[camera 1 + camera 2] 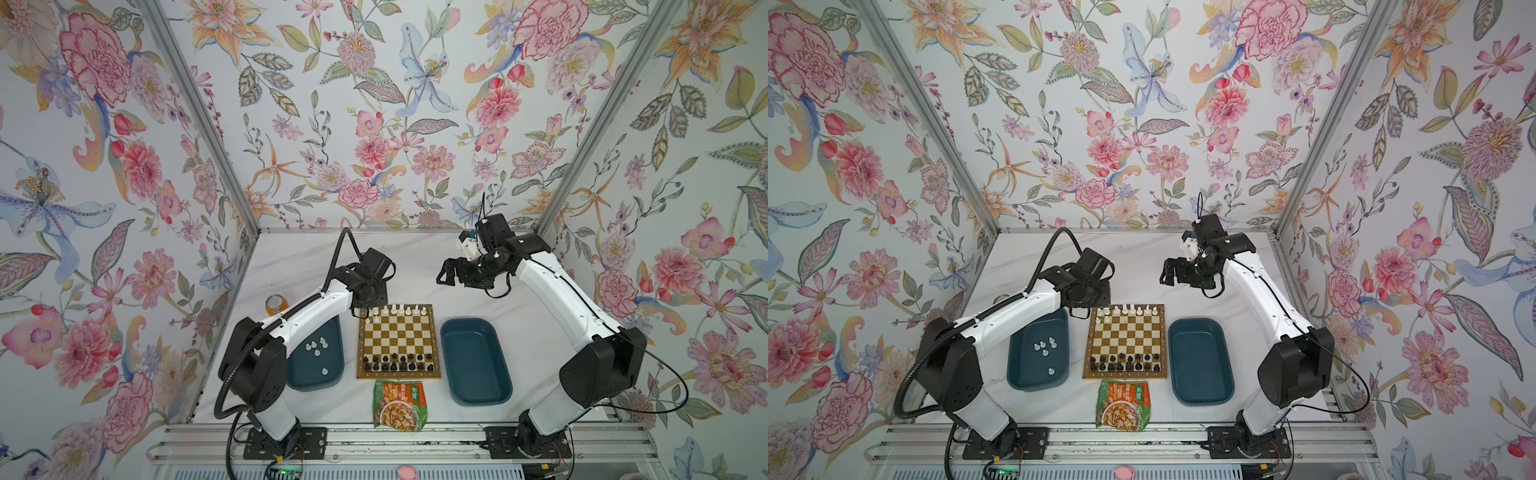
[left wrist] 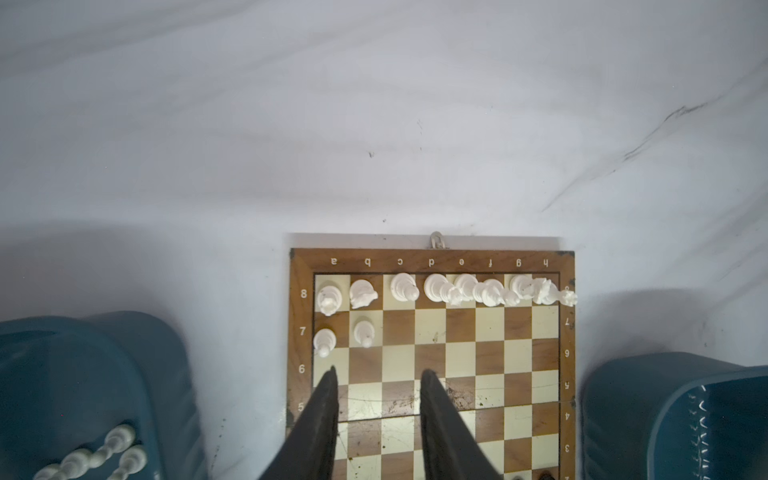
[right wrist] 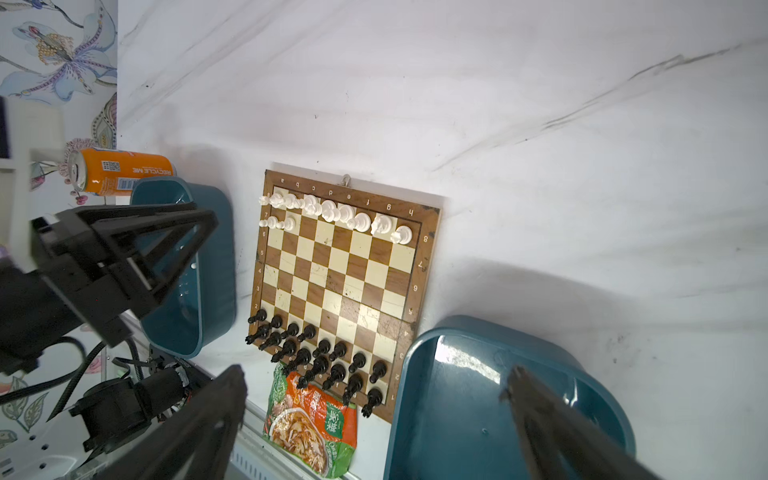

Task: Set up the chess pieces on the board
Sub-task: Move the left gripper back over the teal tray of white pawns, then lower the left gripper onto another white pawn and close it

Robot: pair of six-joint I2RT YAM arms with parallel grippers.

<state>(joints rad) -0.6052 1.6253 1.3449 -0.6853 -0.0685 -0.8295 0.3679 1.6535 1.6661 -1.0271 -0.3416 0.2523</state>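
1. Two teal trays flank the board, the left tray and the right tray, each just beside a side edge. A snack packet lies against its near edge, and bare marble table spreads beyond its far edge.
2. Counted: sixteen black pieces fill the two near rows, eight white pieces line the far row, two white pawns stand before them, and six loose pawns lie in the left tray.
3. Parted and empty, the left gripper sits over the board just short of the white pawns. The right gripper, spread wide and empty, hangs well apart on the board's far right side.

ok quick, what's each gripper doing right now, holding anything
Left gripper: open, nothing between its fingers, over the board.
Right gripper: open wide, holding nothing.
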